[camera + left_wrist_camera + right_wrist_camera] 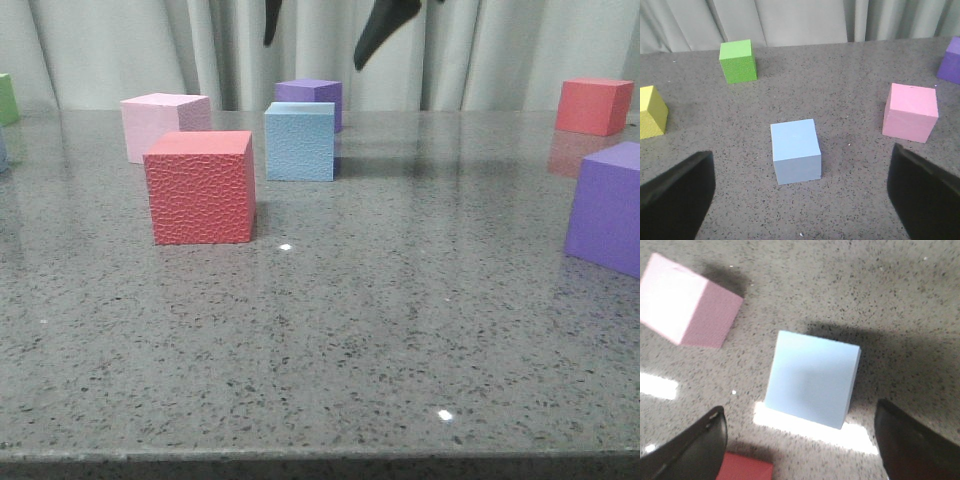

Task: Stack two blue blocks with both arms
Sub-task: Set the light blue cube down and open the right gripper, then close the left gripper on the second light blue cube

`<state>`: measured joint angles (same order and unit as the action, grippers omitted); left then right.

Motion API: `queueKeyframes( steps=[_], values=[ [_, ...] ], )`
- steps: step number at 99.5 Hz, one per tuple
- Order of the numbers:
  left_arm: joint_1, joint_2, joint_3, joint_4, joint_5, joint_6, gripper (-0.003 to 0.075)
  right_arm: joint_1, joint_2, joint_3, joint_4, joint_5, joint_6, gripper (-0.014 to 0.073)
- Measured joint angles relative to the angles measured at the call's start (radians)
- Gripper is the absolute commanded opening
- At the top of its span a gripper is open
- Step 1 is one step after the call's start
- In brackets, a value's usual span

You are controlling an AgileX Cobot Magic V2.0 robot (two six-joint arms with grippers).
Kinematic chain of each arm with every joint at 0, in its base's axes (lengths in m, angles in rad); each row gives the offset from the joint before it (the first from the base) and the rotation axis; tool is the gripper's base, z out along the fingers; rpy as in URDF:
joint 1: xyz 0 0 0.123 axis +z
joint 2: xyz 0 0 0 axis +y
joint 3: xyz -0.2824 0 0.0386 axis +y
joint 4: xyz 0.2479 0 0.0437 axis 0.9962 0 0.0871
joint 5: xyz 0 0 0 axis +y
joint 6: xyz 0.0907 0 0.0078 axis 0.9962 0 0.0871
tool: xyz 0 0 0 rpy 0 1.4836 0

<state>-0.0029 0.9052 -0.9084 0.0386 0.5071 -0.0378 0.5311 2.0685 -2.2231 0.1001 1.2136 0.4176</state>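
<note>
The purple cube (606, 207) and green cube (8, 98) are cut off by the front view's edges.

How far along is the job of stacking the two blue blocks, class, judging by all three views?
Nothing is stacked yet. Each blue block sits alone on the grey table: the pebbled block under the right hand, the smoother block below the left hand. Both hands are open, the right lined up over its block, the left still high and tilted well forward, neither touching. Still to do: grasp, lift, and set one block on the other.

grey speckled table (330, 330), pale curtains (120, 50)
</note>
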Motion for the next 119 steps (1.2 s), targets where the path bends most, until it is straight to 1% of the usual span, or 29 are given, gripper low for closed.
queueKeyframes(
  steps=[9,27,40,47,54,65,85,97,106,119],
  values=[
    [0.022,0.073,-0.039,0.0,0.012,-0.016,0.0674,0.029,-0.04,0.0,-0.036,0.021,0.0,0.0601],
    [0.102,0.239,-0.153,-0.039,0.102,-0.021,0.0673,0.083,-0.112,0.0,-0.1,0.035,0.0,0.0601],
    [0.119,0.356,-0.242,-0.076,0.165,0.019,0.0673,0.133,-0.161,0.005,-0.157,0.035,0.0,0.0601],
    [0.119,0.416,-0.282,-0.099,0.185,0.03,0.0673,0.161,-0.2,0.037,-0.19,0.032,0.0,0.0601],
    [0.119,0.469,-0.315,-0.111,0.198,0.038,0.0673,0.185,-0.247,0.095,-0.209,0.012,0.0,0.0601],
    [0.119,0.538,-0.354,-0.12,0.211,0.038,0.0673,0.207,-0.338,0.228,-0.211,-0.051,0.002,0.0601],
    [0.119,0.61,-0.384,-0.175,0.211,0.068,0.0673,0.208,-0.54,0.517,-0.217,-0.192,0.015,0.0601],
    [0.119,0.641,-0.388,-0.184,0.208,0.073,0.0673,0.208,-0.652,0.659,-0.217,-0.266,0.017,0.0601],
    [0.119,0.67,-0.389,-0.188,0.203,0.083,0.0673,0.208,-0.72,0.734,-0.217,-0.29,0.016,0.0601],
    [0.119,0.709,-0.389,-0.207,0.201,0.109,0.0673,0.208,-0.781,0.793,-0.217,-0.299,0.018,0.0601]
  ],
)
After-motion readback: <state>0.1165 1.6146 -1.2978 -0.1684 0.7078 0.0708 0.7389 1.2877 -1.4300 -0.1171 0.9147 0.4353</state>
